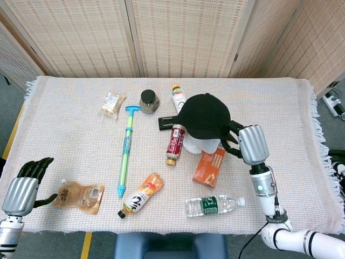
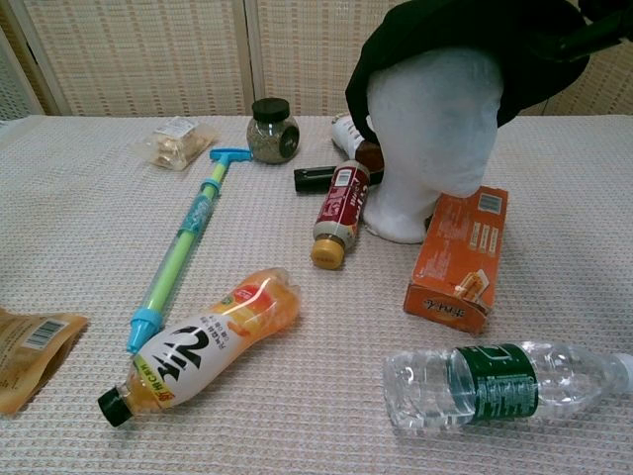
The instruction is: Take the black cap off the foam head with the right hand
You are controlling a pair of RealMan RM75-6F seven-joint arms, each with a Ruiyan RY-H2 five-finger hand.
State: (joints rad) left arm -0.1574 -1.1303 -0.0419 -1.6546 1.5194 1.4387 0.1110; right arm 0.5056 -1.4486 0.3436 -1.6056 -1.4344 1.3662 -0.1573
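The black cap [image 1: 204, 115] [image 2: 465, 40] sits tilted over the white foam head [image 2: 432, 139] [image 1: 200, 144], its brim side lifted so the whole face shows in the chest view. My right hand [image 1: 245, 142] grips the cap's brim at the head's right side, dark fingers [image 1: 230, 135] curled onto the fabric; in the chest view only fingertips [image 2: 601, 22] show at the top right corner. My left hand [image 1: 24, 186] hangs open over the table's front left corner, beside a brown pouch.
Around the head lie an orange box [image 1: 209, 167], a red bottle [image 1: 175, 143], a clear water bottle [image 1: 214, 205], an orange drink bottle [image 1: 141, 195], a green-blue pump [image 1: 126, 151], a jar [image 1: 149, 101], a snack bag [image 1: 111, 103] and a brown pouch [image 1: 78, 196].
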